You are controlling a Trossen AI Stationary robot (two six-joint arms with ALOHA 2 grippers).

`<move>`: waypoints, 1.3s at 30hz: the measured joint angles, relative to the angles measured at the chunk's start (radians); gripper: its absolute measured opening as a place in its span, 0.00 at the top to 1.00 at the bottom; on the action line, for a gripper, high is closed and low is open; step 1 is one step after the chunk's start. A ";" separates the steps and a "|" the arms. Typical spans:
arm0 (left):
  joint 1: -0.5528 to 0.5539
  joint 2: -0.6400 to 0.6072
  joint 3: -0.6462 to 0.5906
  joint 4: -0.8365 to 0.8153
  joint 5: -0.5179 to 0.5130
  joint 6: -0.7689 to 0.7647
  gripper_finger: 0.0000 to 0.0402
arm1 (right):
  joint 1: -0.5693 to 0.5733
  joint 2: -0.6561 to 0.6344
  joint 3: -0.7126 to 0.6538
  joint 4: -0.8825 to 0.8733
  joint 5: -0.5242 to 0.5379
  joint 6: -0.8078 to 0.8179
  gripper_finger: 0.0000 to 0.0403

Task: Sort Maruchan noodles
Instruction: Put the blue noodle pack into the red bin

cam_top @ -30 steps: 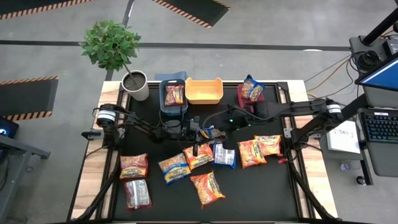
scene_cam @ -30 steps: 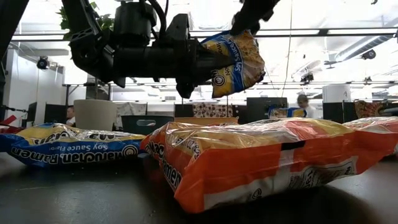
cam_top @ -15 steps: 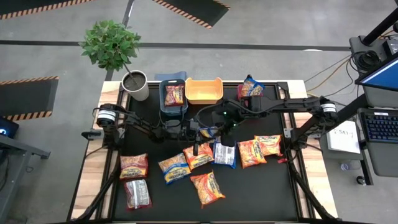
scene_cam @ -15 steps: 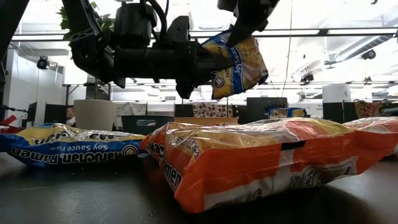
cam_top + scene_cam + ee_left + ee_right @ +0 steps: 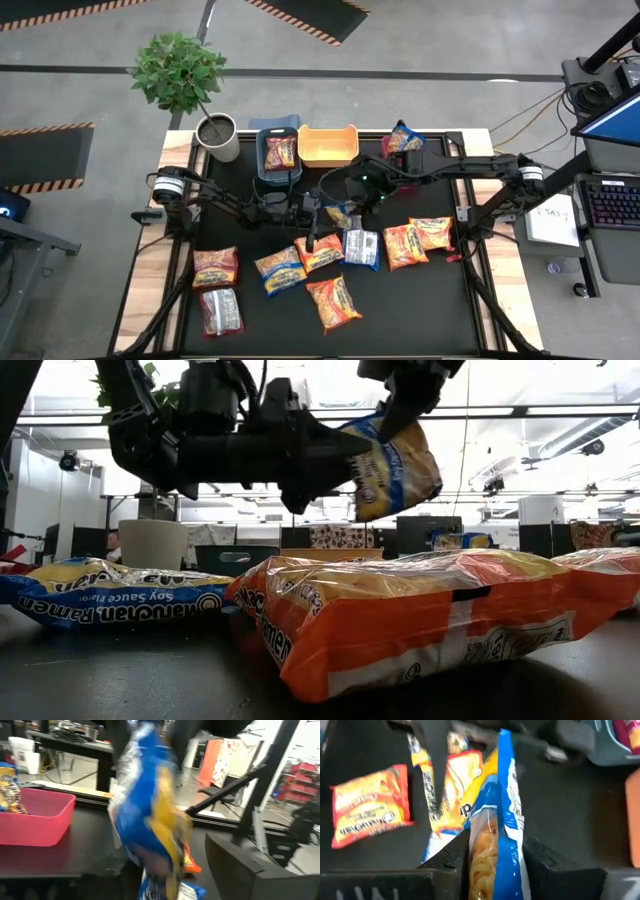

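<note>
Left gripper (image 5: 335, 445) is raised, jaws parted, fingers level and pointing at the right gripper (image 5: 492, 857). Right gripper hangs just beside it, fingers clamped on a packet (image 5: 395, 465).

My worktable (image 5: 400, 300): black top, wood side edges. Rear edge: white plant pot (image 5: 218, 137), blue bin (image 5: 279, 155), yellow bin (image 5: 328, 146), red bin (image 5: 392, 158). Front area: loose packets flat on top, two at left (image 5: 216, 266), cluster at centre (image 5: 318, 252), two orange at right (image 5: 418, 240).
</note>
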 joint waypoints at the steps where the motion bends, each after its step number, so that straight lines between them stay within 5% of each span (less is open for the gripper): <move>1: 0.000 -0.012 -0.009 0.000 0.000 0.000 0.49 | -0.013 -0.007 0.000 -0.015 0.001 -0.009 0.74; 10: 0.001 -0.186 -0.104 -0.039 0.000 -0.044 0.44 | -0.167 -0.118 -0.066 -0.039 0.005 -0.140 0.73; 16: -0.001 -0.263 -0.154 -0.041 -0.002 -0.078 0.44 | -0.288 -0.221 -0.192 0.100 0.005 -0.173 0.75; 28: 0.000 -0.273 -0.169 -0.053 -0.003 -0.110 0.44 | -0.467 -0.419 -0.501 0.361 0.033 -0.185 0.75; 39: 0.000 -0.272 -0.169 -0.056 -0.004 -0.105 0.44 | -0.571 -0.527 -0.594 0.373 0.091 -0.190 0.75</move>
